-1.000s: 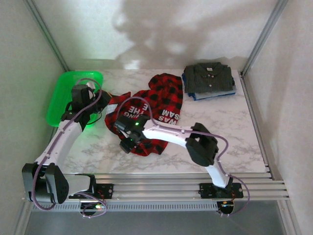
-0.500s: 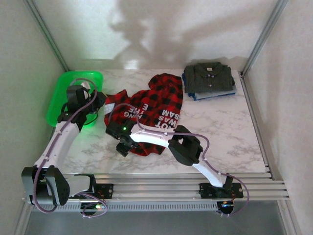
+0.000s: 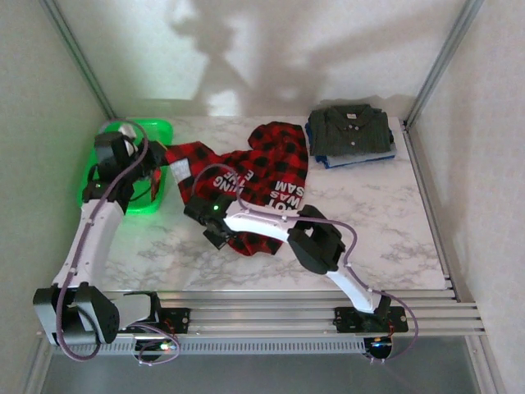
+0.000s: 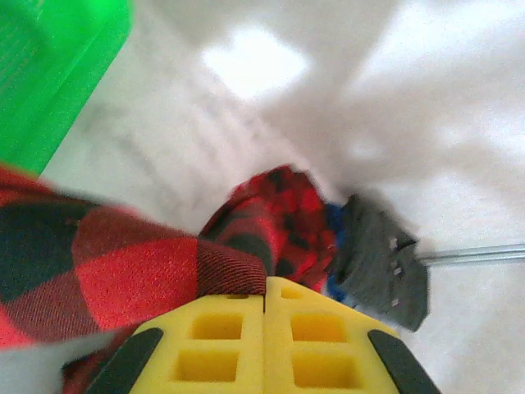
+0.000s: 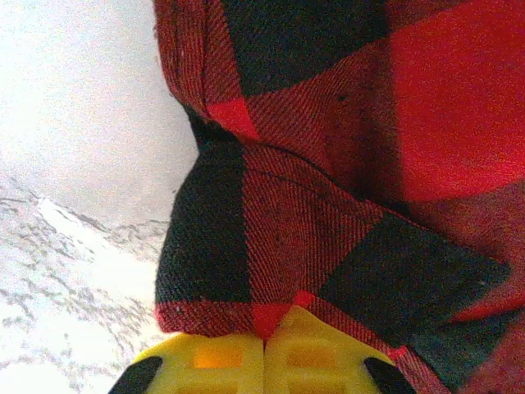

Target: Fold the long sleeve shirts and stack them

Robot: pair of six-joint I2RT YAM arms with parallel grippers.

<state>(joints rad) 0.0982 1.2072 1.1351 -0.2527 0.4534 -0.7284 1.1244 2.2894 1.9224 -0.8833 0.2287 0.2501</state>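
A table [image 3: 369, 213] with a white top and thin grey marble lines is sitting inside a small booth. A plain white back wall [image 3: 344, 41] is standing behind the table. A left wall [image 3: 33, 107] and a right wall [image 3: 488, 164], both white, are closing in the table's two sides. Two grey metal posts [image 3: 78, 53] are going up from the far corners of the table. Soft grey shadows [image 3: 246, 41] are falling on the back wall, above the table. A bright patch of light [image 3: 221, 104] is shining where that wall is meeting the table. Silver metal rails [image 3: 279, 314] are running along the near edge of the table. Below the table, a dull grey surface [image 3: 271, 373] is showing.
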